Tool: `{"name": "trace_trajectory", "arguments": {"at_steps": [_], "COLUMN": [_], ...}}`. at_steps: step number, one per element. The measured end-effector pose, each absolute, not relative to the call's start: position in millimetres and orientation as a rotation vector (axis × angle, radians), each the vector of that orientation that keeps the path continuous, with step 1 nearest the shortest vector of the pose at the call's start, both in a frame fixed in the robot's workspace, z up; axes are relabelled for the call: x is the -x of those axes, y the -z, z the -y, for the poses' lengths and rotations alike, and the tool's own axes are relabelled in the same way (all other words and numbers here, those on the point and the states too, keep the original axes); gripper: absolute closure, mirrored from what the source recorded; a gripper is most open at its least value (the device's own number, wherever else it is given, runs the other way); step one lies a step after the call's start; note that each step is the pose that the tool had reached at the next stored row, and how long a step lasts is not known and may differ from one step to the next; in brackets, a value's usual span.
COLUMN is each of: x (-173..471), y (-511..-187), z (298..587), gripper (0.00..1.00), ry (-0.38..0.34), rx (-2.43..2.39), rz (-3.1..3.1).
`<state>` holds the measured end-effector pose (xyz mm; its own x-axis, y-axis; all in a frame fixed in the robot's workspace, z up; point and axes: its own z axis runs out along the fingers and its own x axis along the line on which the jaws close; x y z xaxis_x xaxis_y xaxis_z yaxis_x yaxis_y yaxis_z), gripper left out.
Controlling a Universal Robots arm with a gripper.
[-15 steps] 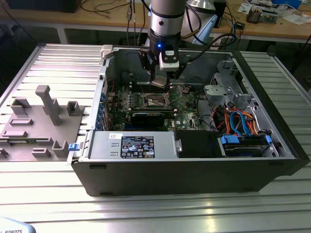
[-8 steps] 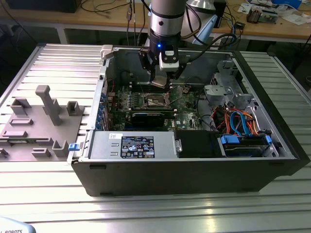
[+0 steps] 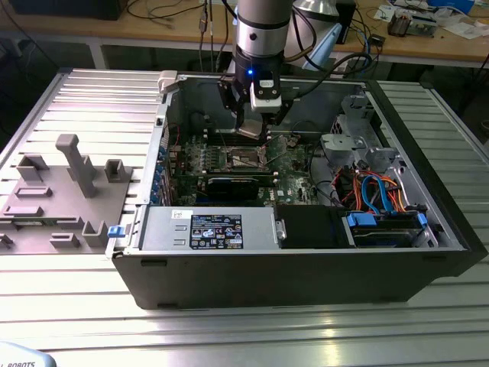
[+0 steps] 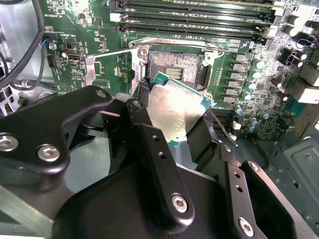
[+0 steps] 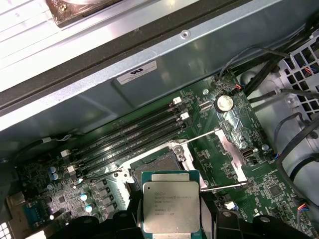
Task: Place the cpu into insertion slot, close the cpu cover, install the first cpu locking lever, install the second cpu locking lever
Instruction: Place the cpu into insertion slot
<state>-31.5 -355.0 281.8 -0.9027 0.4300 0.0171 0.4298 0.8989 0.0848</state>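
At the exterior view's left, a grey fixture block [image 3: 53, 199] sits on the ribbed desk [image 3: 229, 336]. Right of it stands the open computer case [image 3: 306, 260]. In the upper middle of that frame the gripper [image 3: 251, 126] hangs inside the case. It is closed on two opposite edges of the cpu [image 4: 174, 112], which sits tilted just above the insertion slot [image 4: 172, 64], not seated. The cpu cover [image 5: 230, 149] lies swung open beside the slot.

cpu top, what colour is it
The cpu has a silver-grey metal top with a teal-green border, best seen in the first wrist view.
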Motion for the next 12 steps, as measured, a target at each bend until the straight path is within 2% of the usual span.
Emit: {"name": "trace_trajectory", "arguments": {"at_steps": [12], "x": [31.4], "y": [-281.6], "z": [355.0], "gripper": [0.45], "ry": [-0.129], "rx": [-0.707], "rz": [-3.055]}}
